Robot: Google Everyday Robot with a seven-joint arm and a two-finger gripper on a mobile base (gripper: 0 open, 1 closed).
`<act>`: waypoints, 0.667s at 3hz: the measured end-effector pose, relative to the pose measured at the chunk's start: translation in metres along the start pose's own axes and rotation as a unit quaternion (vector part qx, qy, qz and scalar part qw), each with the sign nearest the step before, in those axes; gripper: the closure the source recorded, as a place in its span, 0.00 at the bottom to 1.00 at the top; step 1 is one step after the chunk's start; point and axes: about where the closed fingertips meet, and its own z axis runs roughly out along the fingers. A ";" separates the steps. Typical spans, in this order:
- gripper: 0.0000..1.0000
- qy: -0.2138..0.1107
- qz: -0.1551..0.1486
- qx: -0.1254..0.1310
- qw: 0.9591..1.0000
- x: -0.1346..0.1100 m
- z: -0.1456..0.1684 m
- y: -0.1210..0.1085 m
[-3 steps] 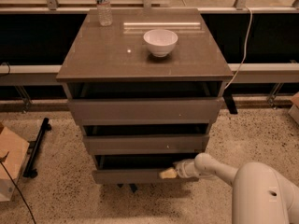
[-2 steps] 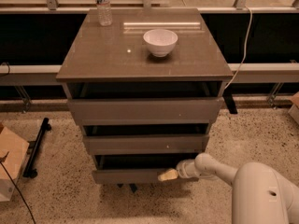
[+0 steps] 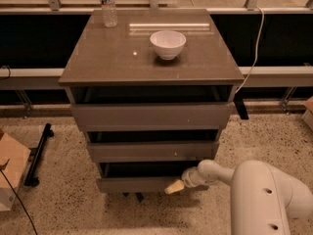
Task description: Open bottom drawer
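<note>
Camera view looks down on a cabinet whose worktop [image 3: 122, 58] carries a bowl [image 3: 167, 44] near its middle and a bottle [image 3: 107, 6] at its back-left corner. Three drawer fronts stack below the worktop's front edge. The bottom drawer [image 3: 137, 184] is the lowest, just above the floor, and its long axis runs parallel to that front edge. A dark gap shows above its front, under the middle drawer [image 3: 151, 151], so I judge it barely out, if at all. The gripper [image 3: 174, 186] sits against the bottom drawer's front, right of centre and short of the point below the worktop's front-right corner. The arm [image 3: 220, 173] reaches it from the right. The gripper is spread; I cannot tell whether it has caught the front's upper lip. The drawer lies on the far side of the tip, so the pull should run straight out from the front edge, square to the drawer's length. Being off-centre, it may rack the drawer sideways.
</note>
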 end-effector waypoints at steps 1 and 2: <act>0.00 0.046 -0.050 -0.001 0.998 0.010 0.007 0.005; 0.00 0.089 -0.094 -0.011 0.991 0.023 0.013 0.011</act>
